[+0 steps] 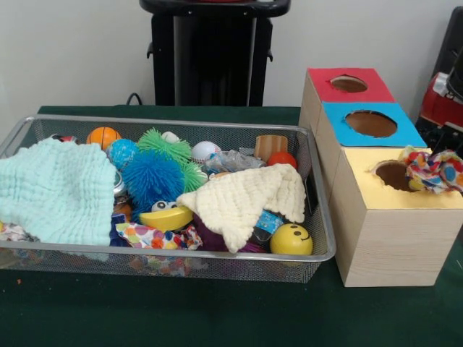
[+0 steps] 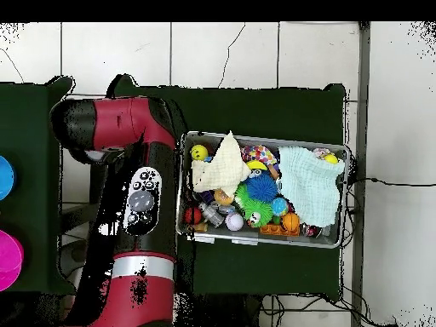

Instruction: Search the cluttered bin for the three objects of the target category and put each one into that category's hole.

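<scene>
Hanging at the yellow hole [image 1: 394, 175], a dotted fabric piece [image 1: 434, 170] drapes over its right rim; gripper state cannot be told

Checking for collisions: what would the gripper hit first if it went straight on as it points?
Cannot tell: neither view shows the gripper. Overhead, only the arm shows, beside the cluttered bin, so its line is unknown.

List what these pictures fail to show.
- Gripper: in neither view.
- Boxes: overhead view, covered by the arm.
- Bin contents beneath the mint-green cloth and cream cloth: both views.
- Yellow-topped hole: front view, partly covered by a dotted fabric piece.
</scene>
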Robot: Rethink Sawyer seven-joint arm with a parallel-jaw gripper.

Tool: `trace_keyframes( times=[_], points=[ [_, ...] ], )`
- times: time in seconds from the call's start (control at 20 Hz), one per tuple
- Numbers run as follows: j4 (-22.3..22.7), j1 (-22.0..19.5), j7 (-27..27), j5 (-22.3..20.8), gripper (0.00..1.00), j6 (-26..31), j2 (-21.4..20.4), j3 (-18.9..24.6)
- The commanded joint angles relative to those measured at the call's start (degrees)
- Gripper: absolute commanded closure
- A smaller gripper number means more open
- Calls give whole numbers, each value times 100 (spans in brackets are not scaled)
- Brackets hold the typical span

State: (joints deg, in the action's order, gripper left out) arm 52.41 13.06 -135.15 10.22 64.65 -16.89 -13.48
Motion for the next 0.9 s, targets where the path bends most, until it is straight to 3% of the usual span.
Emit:
trace_keyframes(
  times=[0.05, 0.35, 0.9],
  points=[
    [1159, -201, -511, 375, 100, 273, 241, 814],
    [1010, -201, -433, 181, 100, 127, 360, 696],
    [880, -137, -365, -129, 100, 503, 168, 361]
  ],
)
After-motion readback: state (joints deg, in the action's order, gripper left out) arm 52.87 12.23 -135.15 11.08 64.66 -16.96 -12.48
